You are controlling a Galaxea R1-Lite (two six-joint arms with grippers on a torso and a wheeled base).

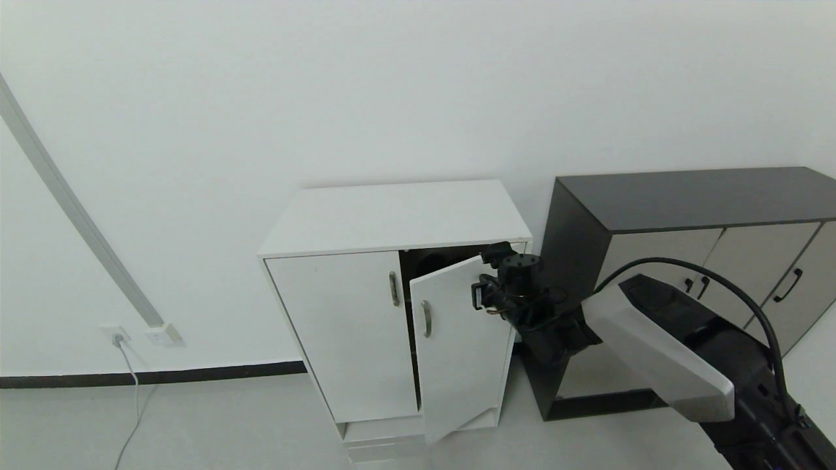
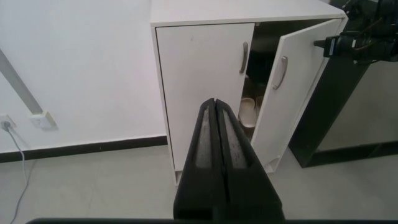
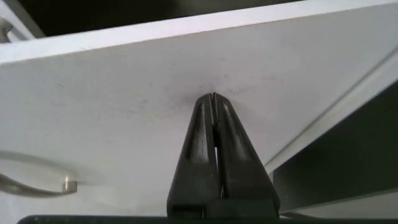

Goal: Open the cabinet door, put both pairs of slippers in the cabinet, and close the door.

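R pincer (image 3: 214,96), pressed together, tips against outer face of the half-open cabinet door (image 1: 457,339); L pincer (image 2: 214,101) also pressed together, well back from cabinet (image 1: 392,215), w/ pale slippers (image 2: 249,111) inside.

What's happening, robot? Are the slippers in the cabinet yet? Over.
Both grippers shut: left gripper back from the cabinet, right gripper tip against its right door. Door ajar, pale slippers inside. Nothing seen blocking the door.

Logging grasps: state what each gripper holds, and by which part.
Nothing held: left gripper shut in open air; right gripper shut, touching the outer face of the ajar door.
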